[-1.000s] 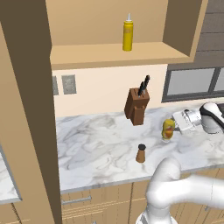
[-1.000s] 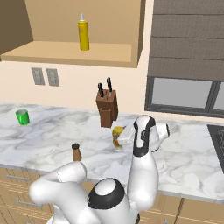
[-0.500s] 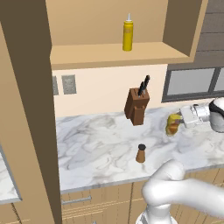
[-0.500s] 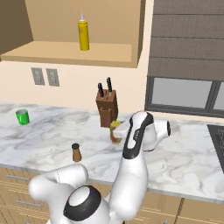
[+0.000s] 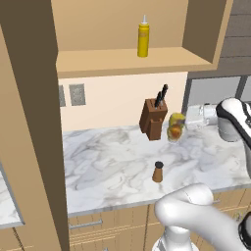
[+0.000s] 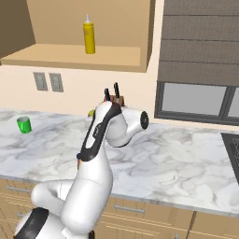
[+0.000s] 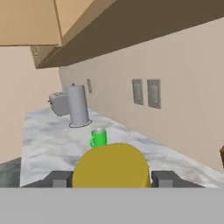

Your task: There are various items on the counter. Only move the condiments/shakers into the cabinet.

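Note:
My gripper (image 5: 179, 125) is shut on the yellow-orange jar (image 5: 175, 128), holding it upright just above the counter (image 5: 108, 169), right beside the knife block (image 5: 153, 118). In the hand view the jar's yellow top (image 7: 110, 167) fills the gap between my two fingertips (image 7: 59, 179). The tall yellow squeeze bottle (image 5: 143, 36) stands on the shelf of the cabinet (image 5: 127, 62), also seen as the bottle (image 6: 88, 34) from the right. The small brown black-topped shaker (image 5: 158, 171) stands on the counter nearer the front edge.
A green cup (image 6: 24, 124) sits at the counter's left end and shows as the cup (image 7: 99, 137) ahead of the hand. Behind it stand a grey cylinder (image 7: 78, 106) and a toaster (image 7: 59, 103). My arm (image 6: 100, 140) crosses the right base view.
The jaws closed on the jar, and the hand has lifted it off the counter and carried it left, up beside the knife block.

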